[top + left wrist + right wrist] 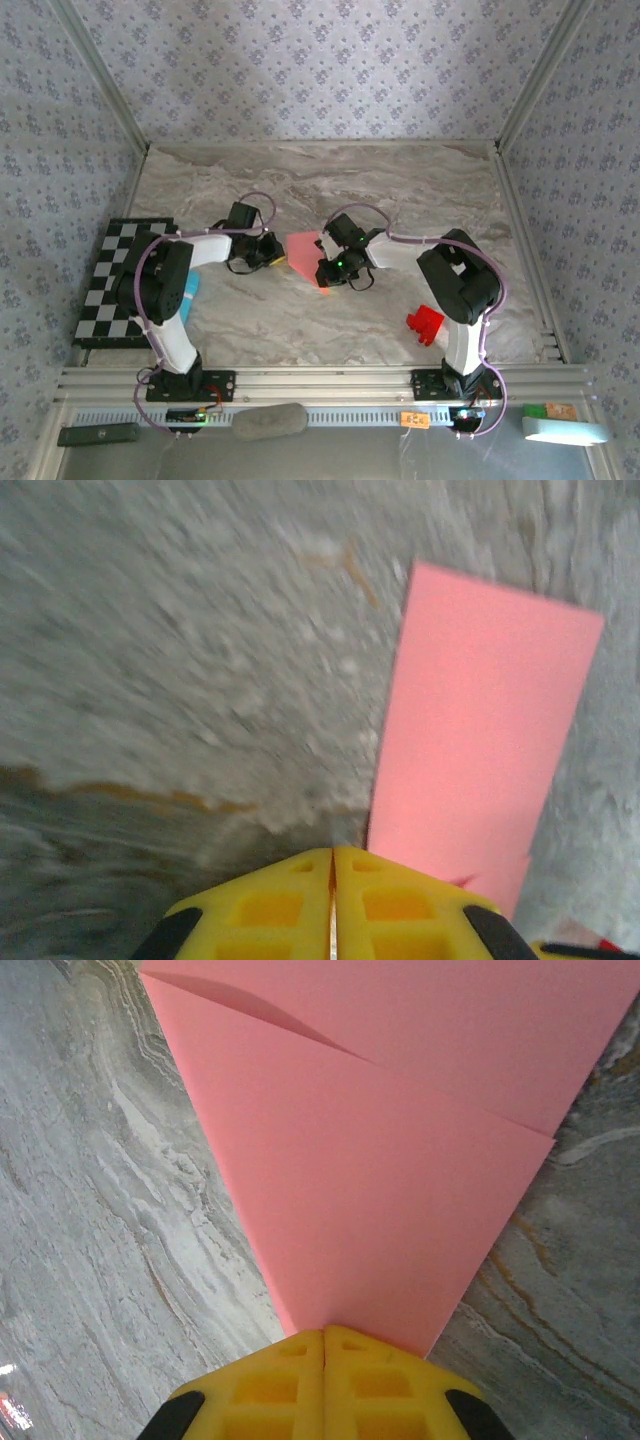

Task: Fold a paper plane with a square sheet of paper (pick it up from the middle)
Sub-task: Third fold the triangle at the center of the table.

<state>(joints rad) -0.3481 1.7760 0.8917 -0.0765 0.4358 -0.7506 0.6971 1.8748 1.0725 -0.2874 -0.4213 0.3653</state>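
Observation:
The salmon-pink sheet of paper [302,247] lies flat on the marble table [330,180] between the two arms, folded so that it tapers. In the right wrist view the paper [400,1160] shows overlapping flaps and narrows toward my right gripper [323,1332], whose yellow fingers are shut, tips resting on the narrow end. That right gripper [324,273] sits at the paper's near right edge. My left gripper [271,258] is at the paper's left side. Seen from the left wrist, the left gripper [332,852] is shut, just left of the paper [480,730] edge, with nothing between its fingers.
A small red block [426,324] sits near the right arm's base. The black-and-white chequered board [110,280] lies at the table's left edge, with a blue object [190,290] beside it. Patterned walls enclose the table on three sides.

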